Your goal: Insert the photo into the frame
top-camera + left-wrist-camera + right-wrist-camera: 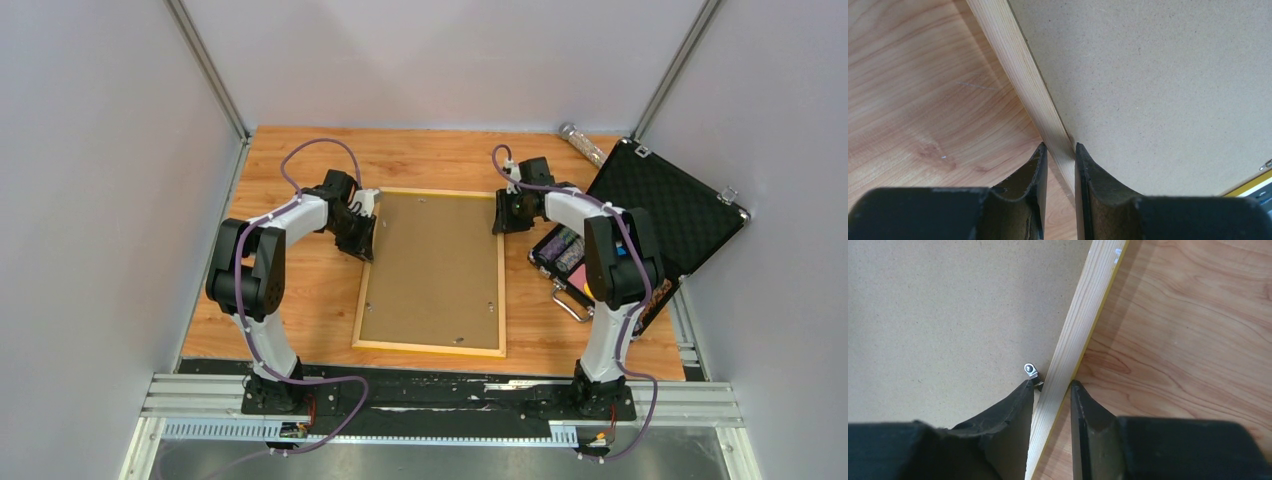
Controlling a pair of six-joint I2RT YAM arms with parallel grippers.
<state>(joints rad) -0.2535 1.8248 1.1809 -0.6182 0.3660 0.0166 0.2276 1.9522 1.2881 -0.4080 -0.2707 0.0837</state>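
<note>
Here, the top view shows me the frame [432, 265] lying back up in the middle of the worktop [320, 300]. My left arm [262, 262] and right arm [615, 255] reach to its far corners. Only the wrist views show the grip. My left hand [1059, 147] pinches the left rail between both fingers. My right hand [1052, 384] straddles the right rail beside a small metal clip [1031, 369], but I cannot tell if it presses. An open black case [665, 210] stands at the right edge.

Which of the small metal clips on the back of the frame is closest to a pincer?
The clip on the frame's right side, beside the right pincer's inner finger. The other clips lie farther from either pincer.
</note>
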